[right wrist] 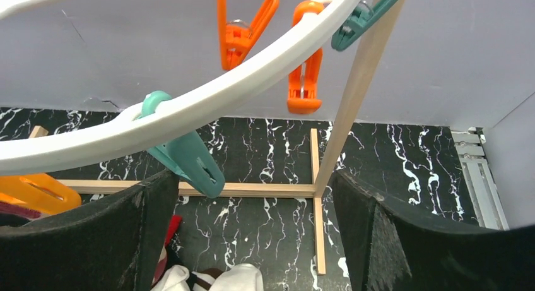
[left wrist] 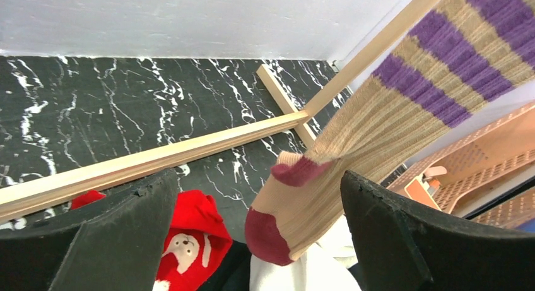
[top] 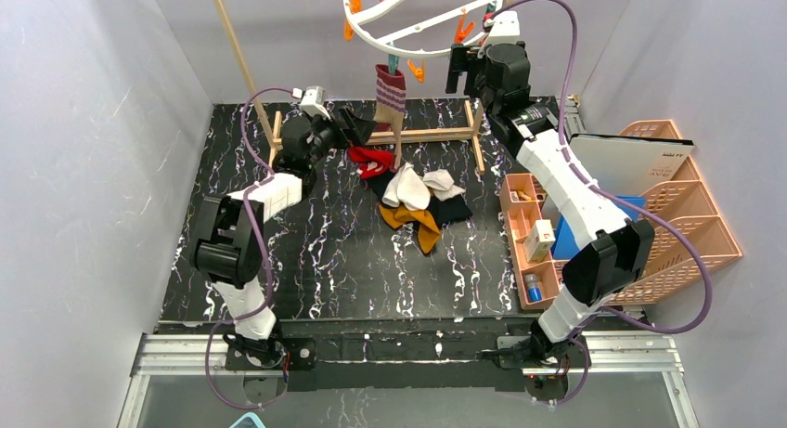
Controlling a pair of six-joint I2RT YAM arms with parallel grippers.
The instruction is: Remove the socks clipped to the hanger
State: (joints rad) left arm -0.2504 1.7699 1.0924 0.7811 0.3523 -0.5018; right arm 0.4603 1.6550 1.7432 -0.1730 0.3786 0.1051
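Note:
The white ring hanger [top: 408, 19] hangs at the top with orange and teal clothespins. One beige and purple striped sock [top: 390, 98] hangs clipped to it. My left gripper [top: 357, 126] is open beside the sock's lower end. In the left wrist view the sock [left wrist: 378, 120] hangs between the open fingers [left wrist: 126, 240], touching neither. My right gripper [top: 461, 71] is open and empty beside the ring's right rim. The rim [right wrist: 189, 114] and a teal clothespin [right wrist: 189, 155] show in its wrist view. Red [top: 369, 161], white [top: 408, 187], mustard [top: 418, 222] and black socks lie piled on the table.
The light wooden pole frame [top: 427, 134] stands under the hanger, with an upright [right wrist: 353, 95] near my right gripper. Pink baskets [top: 668, 214] and a tray of small items [top: 534, 233] stand at the right. Grey walls enclose the black marbled table [top: 306, 252].

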